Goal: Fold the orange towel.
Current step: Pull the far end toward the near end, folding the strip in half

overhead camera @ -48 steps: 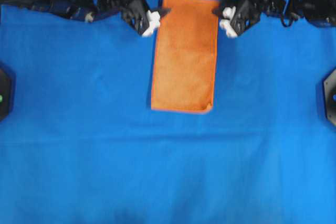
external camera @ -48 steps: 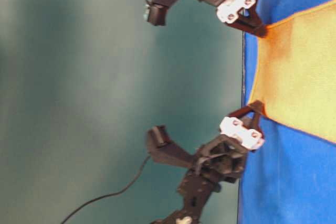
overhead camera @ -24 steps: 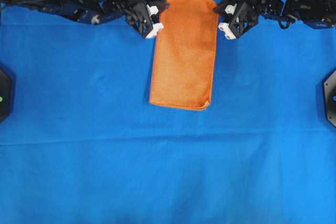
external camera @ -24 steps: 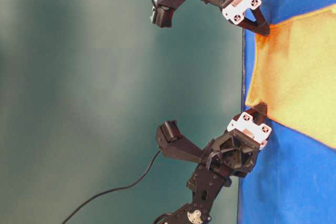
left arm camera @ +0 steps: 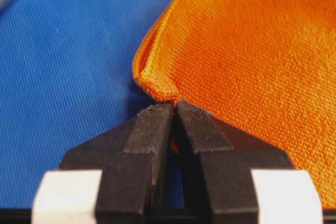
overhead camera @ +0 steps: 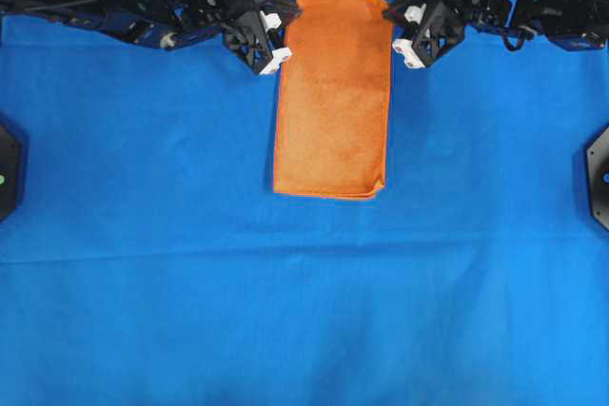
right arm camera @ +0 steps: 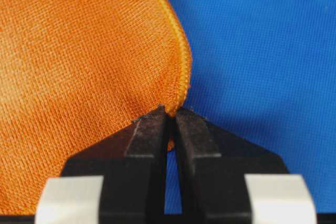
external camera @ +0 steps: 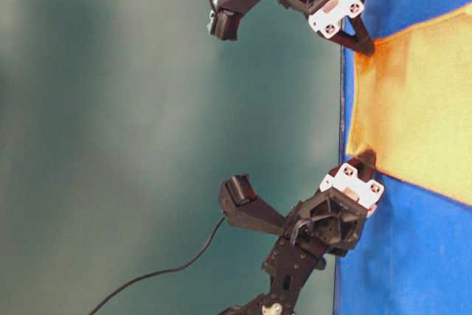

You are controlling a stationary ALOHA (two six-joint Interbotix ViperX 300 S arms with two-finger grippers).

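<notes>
The orange towel (overhead camera: 333,92) lies as a long folded rectangle on the large blue cloth (overhead camera: 171,292), its short far edge between the two arms. My left gripper (overhead camera: 289,14) is shut on the towel's far left corner. In the left wrist view the fingertips (left arm camera: 157,116) pinch the bunched hem of the towel (left arm camera: 252,51). My right gripper (overhead camera: 389,18) is shut on the far right corner. The right wrist view shows that gripper (right arm camera: 169,109) clamping the stitched edge of the towel (right arm camera: 79,51). In the table-level view the held end of the towel (external camera: 413,116) stretches between both grippers.
The blue cloth covers the whole table. Black fixtures sit at the left edge (overhead camera: 6,168) and right edge (overhead camera: 599,173). Both arms reach in along the far edge, and a dark backdrop (external camera: 147,138) stands behind them.
Both grippers have gone from open beside the far corners to shut on them. The towel's near edge has slid slightly toward the arms.
</notes>
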